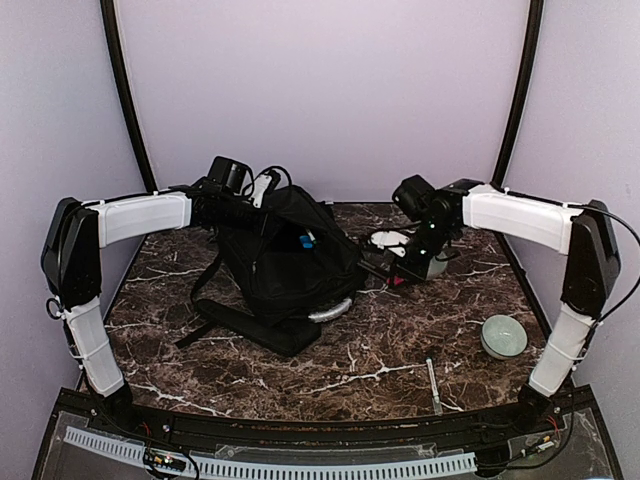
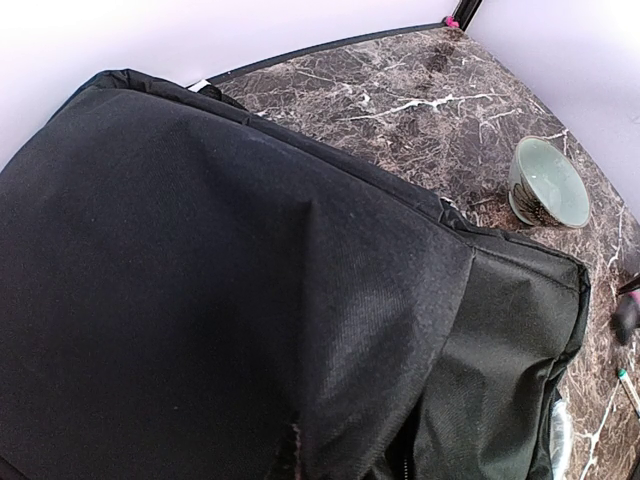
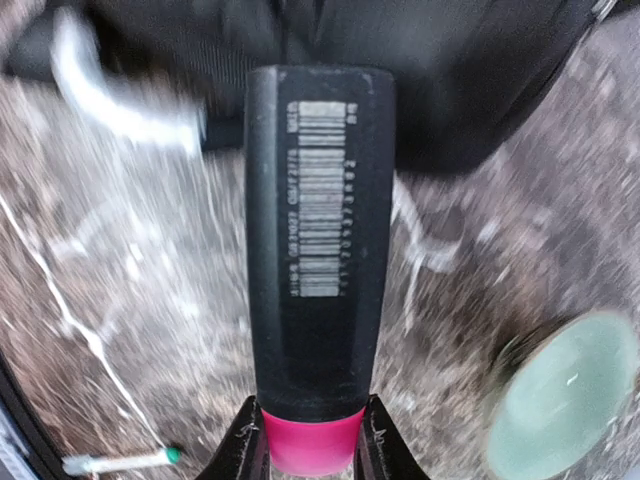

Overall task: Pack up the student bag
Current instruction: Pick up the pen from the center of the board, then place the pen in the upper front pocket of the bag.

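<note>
On the table [image 1: 380, 365] the bag [image 1: 285, 265] stands propped up, with its straps trailing from its near side. The left gripper [image 1: 262, 192] sits at the bag's top rear edge, closed. It seems to pinch the fabric there, probably to hold the bag upright and its mouth lifted for loading, though its fingers are hidden and its own camera sees mostly black cloth. Just right of the bag, the right gripper [image 3: 313, 448] clamps a black tube [image 3: 318, 250] by its pink cap, a finger on each side, with the tube's far end aimed at the bag. Gripping by the cap leaves the long body free to go in first. A bowl [image 1: 503, 336] and a pen [image 1: 433, 385] lie well to the bag's right, not yet packed. The bag's opening itself I cannot make out
</note>
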Controlling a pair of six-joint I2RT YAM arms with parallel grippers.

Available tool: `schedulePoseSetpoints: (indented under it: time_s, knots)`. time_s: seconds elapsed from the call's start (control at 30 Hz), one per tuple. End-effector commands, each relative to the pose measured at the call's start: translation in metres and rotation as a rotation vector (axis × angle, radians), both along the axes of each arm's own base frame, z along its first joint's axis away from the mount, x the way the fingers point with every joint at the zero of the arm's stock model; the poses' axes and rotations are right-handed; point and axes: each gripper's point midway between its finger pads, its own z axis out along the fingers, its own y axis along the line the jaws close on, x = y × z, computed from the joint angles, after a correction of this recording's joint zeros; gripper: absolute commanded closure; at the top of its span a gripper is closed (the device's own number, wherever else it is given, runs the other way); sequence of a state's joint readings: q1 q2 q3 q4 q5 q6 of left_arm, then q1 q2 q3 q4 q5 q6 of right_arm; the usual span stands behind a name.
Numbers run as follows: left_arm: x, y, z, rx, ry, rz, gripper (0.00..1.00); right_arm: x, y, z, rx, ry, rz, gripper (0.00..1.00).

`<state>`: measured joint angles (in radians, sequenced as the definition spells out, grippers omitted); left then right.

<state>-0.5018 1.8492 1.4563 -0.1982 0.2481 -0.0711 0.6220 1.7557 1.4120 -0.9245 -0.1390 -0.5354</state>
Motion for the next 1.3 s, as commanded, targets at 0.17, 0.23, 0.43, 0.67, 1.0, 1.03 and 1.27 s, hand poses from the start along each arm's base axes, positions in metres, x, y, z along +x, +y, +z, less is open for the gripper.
schedulePoseSetpoints:
  time_s: [0.17, 0.23, 0.43, 0.67, 1.0, 1.03, 1.27]
  knots:
    - [-0.013, -0.027, 0.044, -0.091, -0.064, -0.088, 0.97, 0.018, 0.085, 0.051, 0.313, 0.177, -0.09, 0.87]
    - [-0.013, -0.027, 0.046, -0.091, -0.067, -0.087, 0.97, 0.025, 0.104, 0.061, 0.361, 0.199, -0.099, 0.86]
    - [-0.013, -0.026, 0.049, -0.093, -0.076, -0.086, 0.97, 0.032, 0.139, 0.052, 0.407, 0.282, -0.159, 0.85]
    - [-0.013, -0.027, 0.047, -0.093, -0.072, -0.086, 0.97, 0.057, 0.158, 0.024, 0.446, 0.375, -0.462, 0.93]
    - [-0.014, -0.03, 0.048, -0.111, -0.059, -0.1, 0.97, 0.086, 0.186, 0.006, 0.485, 0.428, -0.566, 0.87]
    - [-0.014, -0.031, 0.049, -0.116, -0.056, -0.102, 0.96, 0.09, 0.19, 0.004, 0.493, 0.428, -0.567, 0.87]
    - [-0.015, -0.032, 0.048, -0.126, -0.044, -0.106, 0.96, 0.149, 0.206, -0.004, 0.536, 0.211, -0.593, 0.85]
